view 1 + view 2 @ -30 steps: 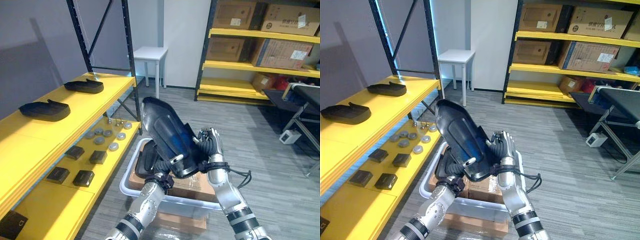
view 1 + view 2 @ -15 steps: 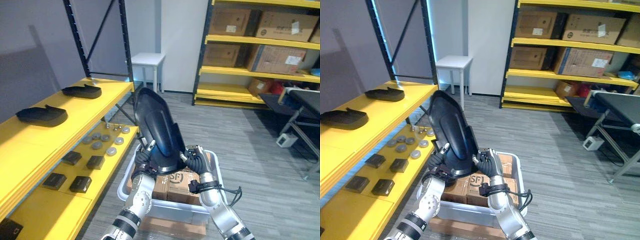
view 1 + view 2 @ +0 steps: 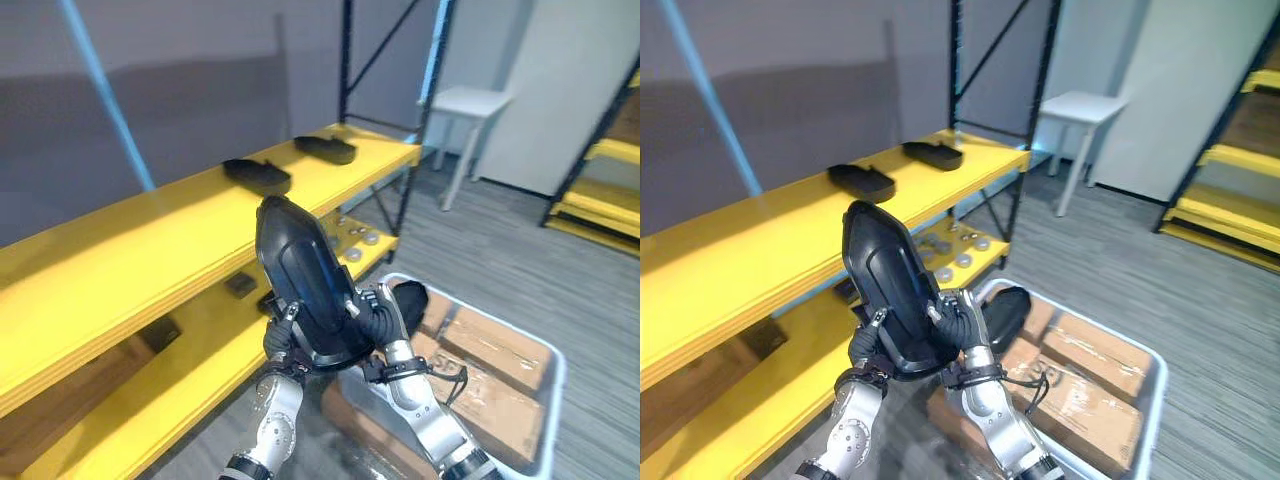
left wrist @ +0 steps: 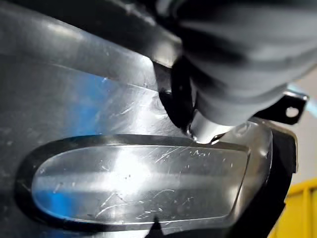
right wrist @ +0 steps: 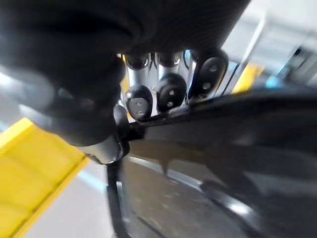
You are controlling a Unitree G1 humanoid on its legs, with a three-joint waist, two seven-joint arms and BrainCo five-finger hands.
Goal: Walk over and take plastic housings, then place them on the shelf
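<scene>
I hold the black plastic housing (image 3: 300, 285) up in front of me, just beside the yellow shelf (image 3: 130, 250). Its long axis stands near upright, leaning slightly to my left, with the rounded end on top. My left hand (image 3: 279, 338) and right hand (image 3: 385, 320) clamp its lower edge from either side, fingers (image 5: 171, 94) curled over the rim. A second housing (image 3: 257, 176) and a third housing (image 3: 325, 150) lie on the shelf, well apart from mine
</scene>
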